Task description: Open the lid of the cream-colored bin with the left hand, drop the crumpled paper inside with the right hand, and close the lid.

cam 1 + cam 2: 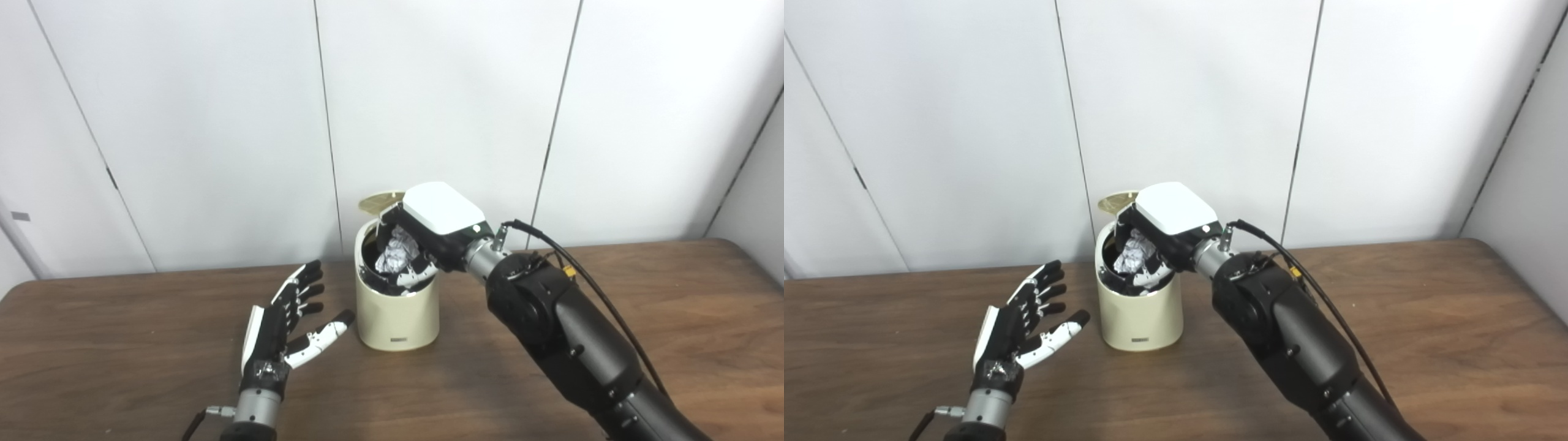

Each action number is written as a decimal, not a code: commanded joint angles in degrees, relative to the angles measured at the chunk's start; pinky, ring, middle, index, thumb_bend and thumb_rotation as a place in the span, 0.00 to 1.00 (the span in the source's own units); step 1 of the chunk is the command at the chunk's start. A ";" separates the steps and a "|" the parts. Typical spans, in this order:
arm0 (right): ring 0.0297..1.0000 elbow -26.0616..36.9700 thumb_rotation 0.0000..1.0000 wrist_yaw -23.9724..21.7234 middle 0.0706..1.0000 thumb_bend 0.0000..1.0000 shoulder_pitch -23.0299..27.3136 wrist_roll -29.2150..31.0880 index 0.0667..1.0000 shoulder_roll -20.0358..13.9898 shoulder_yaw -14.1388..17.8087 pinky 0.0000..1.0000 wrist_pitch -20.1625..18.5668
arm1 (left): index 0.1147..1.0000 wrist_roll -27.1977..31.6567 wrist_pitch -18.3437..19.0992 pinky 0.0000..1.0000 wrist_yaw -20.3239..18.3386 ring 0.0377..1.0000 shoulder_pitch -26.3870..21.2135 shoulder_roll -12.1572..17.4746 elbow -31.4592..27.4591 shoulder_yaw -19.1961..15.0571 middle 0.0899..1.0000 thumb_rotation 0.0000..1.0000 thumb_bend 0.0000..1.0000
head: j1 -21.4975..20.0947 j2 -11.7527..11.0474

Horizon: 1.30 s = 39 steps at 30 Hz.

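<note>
Gripping crumpled paper, right hand, over open bin

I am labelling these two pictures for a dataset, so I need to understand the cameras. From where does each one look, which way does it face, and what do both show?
Left eye view: sits on the robot's head, left side, facing forward and down at the table; the cream bin lies near centre; both arms enter from below.
Right eye view: same head, slightly to the right, same direction; the bin appears further left; both arms show.
Shared: open left hand beside the bin, lid up, right hand holding crumpled paper over the opening, white wall behind.
</note>
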<state>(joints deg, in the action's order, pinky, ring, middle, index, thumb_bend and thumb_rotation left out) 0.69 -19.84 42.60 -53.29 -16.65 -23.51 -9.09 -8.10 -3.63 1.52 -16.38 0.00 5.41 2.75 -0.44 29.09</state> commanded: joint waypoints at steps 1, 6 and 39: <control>0.62 0.16 0.00 -0.45 0.77 0.81 1.21 -2.34 0.67 -1.11 0.38 0.43 -1.22 | 0.90 -0.22 -0.84 0.76 0.22 0.83 -1.27 0.01 -2.31 0.14 0.86 0.22 0.72 | -0.08 0.09; 0.63 0.37 0.00 -1.46 0.80 0.82 1.29 -2.61 0.68 -1.39 0.26 0.44 -1.33 | 0.89 -0.21 -0.80 0.76 0.21 0.83 -1.31 0.13 -2.14 0.14 0.86 0.23 0.73 | -0.24 0.18; 0.39 9.93 0.00 0.52 0.44 0.53 -3.38 4.71 0.47 -1.30 9.44 0.30 -0.30 | 0.89 -0.15 -0.65 0.76 0.08 0.83 -1.27 0.71 -2.05 0.14 0.86 0.23 0.72 | 0.06 0.42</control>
<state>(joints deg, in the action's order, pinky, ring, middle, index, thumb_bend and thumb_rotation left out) 8.43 -21.61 37.15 -49.46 -17.41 -15.57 -9.65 -8.11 -3.34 1.50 -16.29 0.55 5.02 2.87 -0.35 29.44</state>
